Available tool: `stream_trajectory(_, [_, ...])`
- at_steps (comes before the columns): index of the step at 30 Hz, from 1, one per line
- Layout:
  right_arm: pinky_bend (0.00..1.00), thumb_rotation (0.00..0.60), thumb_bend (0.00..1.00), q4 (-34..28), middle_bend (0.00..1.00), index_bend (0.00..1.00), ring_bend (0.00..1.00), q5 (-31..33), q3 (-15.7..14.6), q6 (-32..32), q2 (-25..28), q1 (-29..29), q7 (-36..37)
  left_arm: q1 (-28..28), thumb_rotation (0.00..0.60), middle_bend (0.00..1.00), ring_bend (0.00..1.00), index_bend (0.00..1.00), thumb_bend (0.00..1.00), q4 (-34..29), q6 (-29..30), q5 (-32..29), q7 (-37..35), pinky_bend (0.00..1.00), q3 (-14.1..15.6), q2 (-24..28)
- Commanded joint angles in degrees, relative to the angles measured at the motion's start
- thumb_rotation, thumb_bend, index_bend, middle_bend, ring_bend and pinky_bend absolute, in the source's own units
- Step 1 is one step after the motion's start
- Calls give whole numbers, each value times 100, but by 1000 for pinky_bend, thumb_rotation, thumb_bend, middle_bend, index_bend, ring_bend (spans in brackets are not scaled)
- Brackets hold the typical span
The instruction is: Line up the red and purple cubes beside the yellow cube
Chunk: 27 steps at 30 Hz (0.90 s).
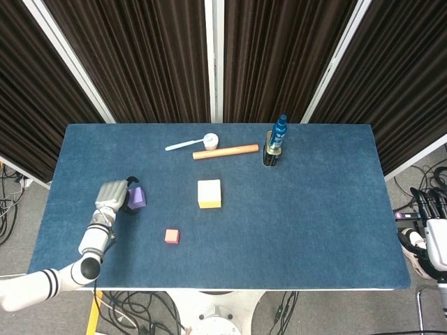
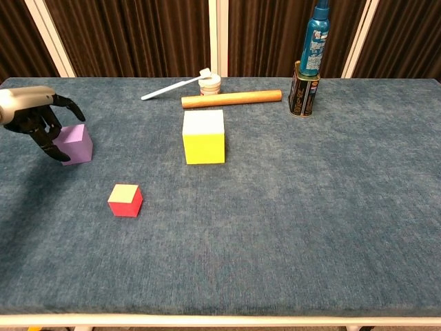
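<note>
The purple cube [image 1: 138,198] [image 2: 76,145] sits on the blue table at the left. My left hand [image 1: 114,195] [image 2: 33,117] hovers just left of it, with dark fingers [image 2: 56,141] spread over the cube's left and top edge; I cannot tell whether they touch it. The small red cube [image 1: 172,236] [image 2: 125,200] lies nearer the front, free. The larger yellow cube [image 1: 209,193] [image 2: 204,136] stands mid-table. My right hand [image 1: 434,234] shows only partly, off the table at the right edge of the head view.
Behind the yellow cube lie a wooden rod [image 1: 225,151] [image 2: 231,98], a small white cup [image 1: 210,141] [image 2: 210,83] with a white spoon, and a blue bottle [image 2: 309,62] standing in a can [image 1: 275,145]. Dark curtains hang behind the table.
</note>
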Motion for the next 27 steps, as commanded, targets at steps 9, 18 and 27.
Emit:
stream_trajectory(9, [110,600,136,19,110,0,30,-14,-26,-39,5,17,60,-121,600,905,947,446,266,422,290,-346,62,1000,39,-352])
stream_trajectory(18, [110,600,135,25,110,0,30,-33,-39,0,2,0,93,-107,600,914,951,561,348,444,557,100,-59,1000,14,-398])
stream_trajectory(27, [110,600,136,-3,110,0,30,-56,-51,113,81,-67,105,-505,600,914,951,560,345,76,588,456,272,1000,-142,-372])
